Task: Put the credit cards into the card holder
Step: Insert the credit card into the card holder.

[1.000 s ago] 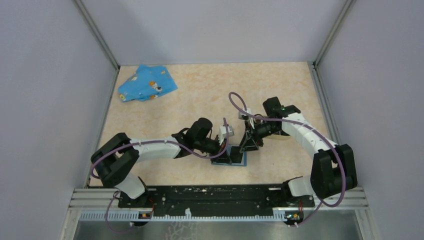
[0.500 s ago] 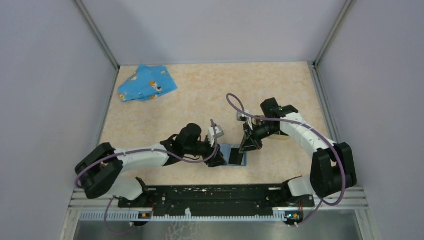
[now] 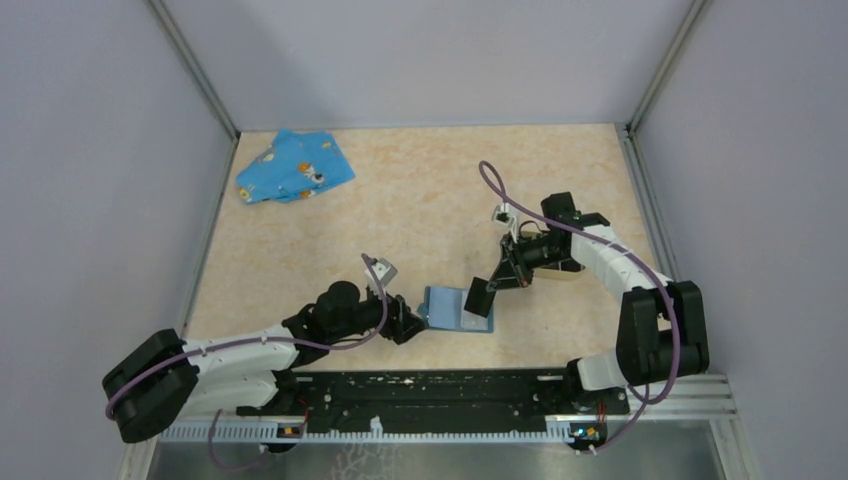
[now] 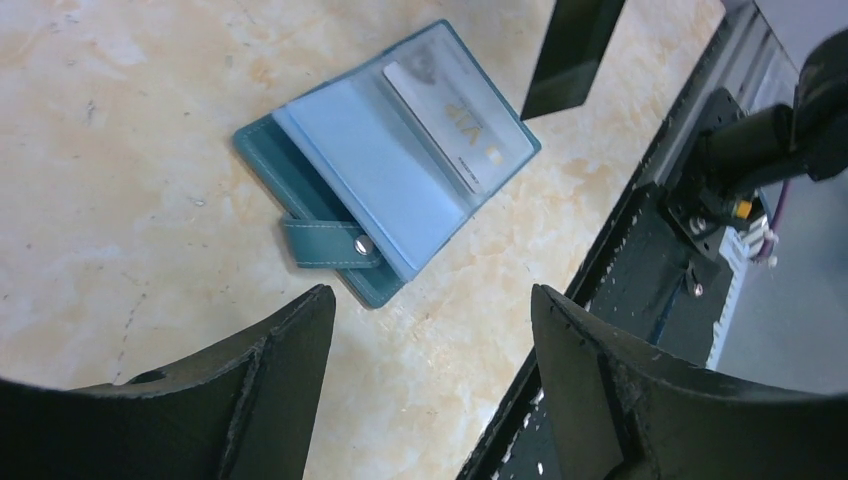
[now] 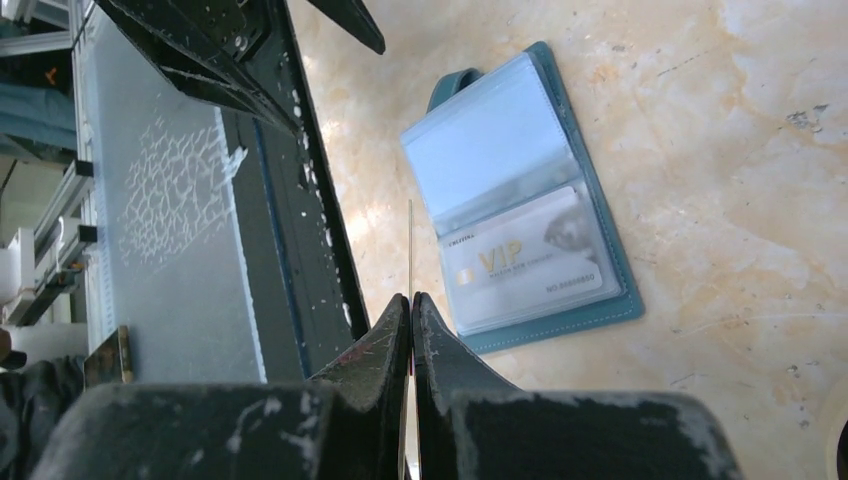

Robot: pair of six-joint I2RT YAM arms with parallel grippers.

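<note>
Open blue flat leatherette card case (image 3: 452, 306) lies on the beige marbled table (image 3: 420, 200), centre, near the front rail. Pale plastic VIP card (image 4: 455, 125) is in its right-hand sleeve. Left gripper (image 3: 407, 324) is just left of the case, apart. Black plastic card (image 3: 478, 298), in the right gripper (image 3: 491, 285), is over the case's right edge. Blue patterned cloth (image 3: 293, 167) lies far-left, well apart.

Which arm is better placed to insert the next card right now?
Right. The right end effector is shut on the black card, held up close to the open blue case. The left end effector is open and empty, beside the case.
</note>
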